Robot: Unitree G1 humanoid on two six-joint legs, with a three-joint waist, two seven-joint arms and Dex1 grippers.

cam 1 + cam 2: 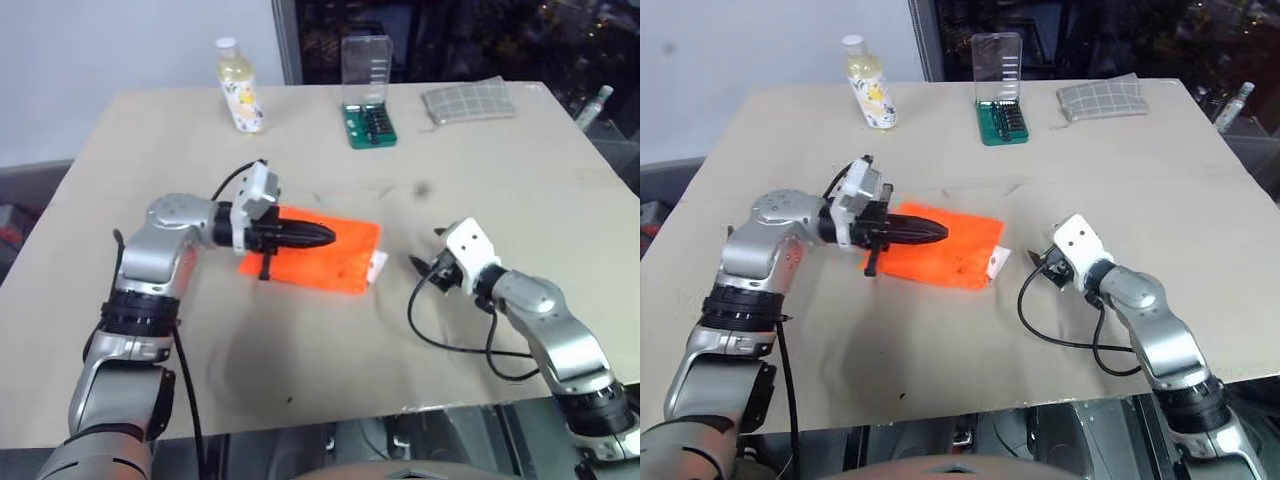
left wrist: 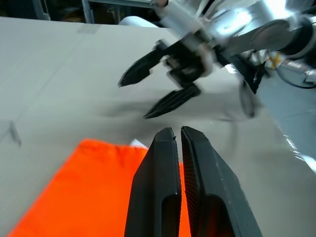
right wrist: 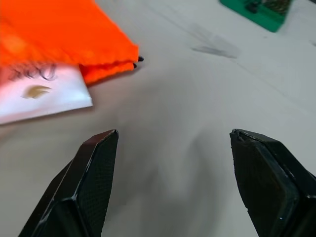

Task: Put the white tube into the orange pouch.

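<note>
The orange pouch [image 1: 320, 252] lies flat near the middle of the tabletop [image 1: 330, 360], and the white tube [image 3: 42, 96] sits mostly inside it, with only its flat crimped end sticking out of the pouch's edge at about 4 o'clock on the pouch as seen from the head views; the right wrist view shows that white end with its tan printing lying on the tabletop under the pouch's orange lip. The left hand [image 1: 322, 236] hangs above the pouch, pointing across it toward 3 o'clock, its two black fingers [image 2: 163, 187] pressed together with nothing between them. The right hand [image 1: 1042, 266] is low over the tabletop just off the pouch's 3 o'clock side, near the protruding tube end but apart from it, its fingers [image 3: 94, 168] spread wide and empty. Along the far edge of the tabletop, at roughly 11 o'clock from the pouch, stands a clear bottle [image 1: 240, 88] of yellowish liquid with a white cap; at about 12 o'clock is a green case [image 1: 370, 122] with its clear lid raised; at about 1 o'clock lies a grey checked cloth pouch [image 1: 468, 100].
</note>
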